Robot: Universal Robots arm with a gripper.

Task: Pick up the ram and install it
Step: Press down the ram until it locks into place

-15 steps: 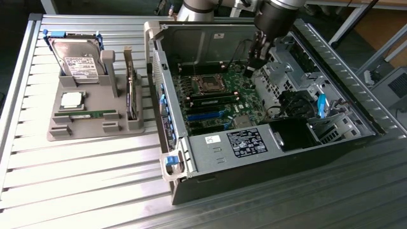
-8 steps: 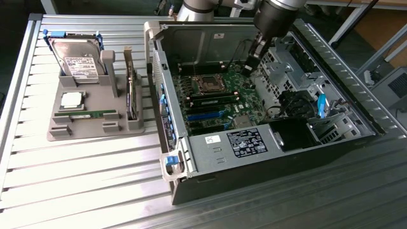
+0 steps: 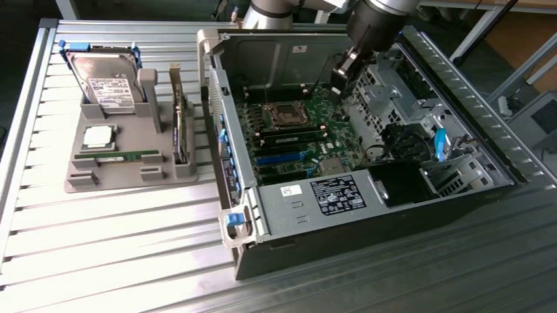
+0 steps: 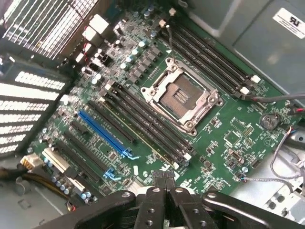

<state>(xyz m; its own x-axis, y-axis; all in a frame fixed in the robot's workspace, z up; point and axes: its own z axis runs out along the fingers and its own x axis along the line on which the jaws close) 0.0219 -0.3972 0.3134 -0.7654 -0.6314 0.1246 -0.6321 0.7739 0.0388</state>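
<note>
Nearest to the wrist camera was the black two-fingered gripper (image 4: 165,183), its fingers pressed fully together with nothing between them, hanging over the green motherboard (image 4: 228,138) inside the open grey metal computer case (image 3: 287,222). In the exterior view the same gripper (image 3: 341,81) stood above the far part of the board, near the empty square silver processor socket (image 4: 182,97). One ram, a long thin green circuit-board stick with black chips, (image 3: 291,137) seemed already to sit in a slot just beside the socket, and in the wrist view a thin green edge showed in one of the long black memory slots (image 4: 143,125), though I could not tell if it was fully pushed in. A second stick of the same kind, green with a white label, (image 3: 116,156) stood on its long edge in the grey plastic parts holder (image 3: 87,179) on the slatted metal table (image 3: 104,248), at the exterior view's left and well apart from the gripper. In my judgement, the risk was mainly in the seated stick: if one end was not latched, it could sit tilted and come loose. The closed fingers were well above the board, clear of the socket pins and the small parts around them.
</note>
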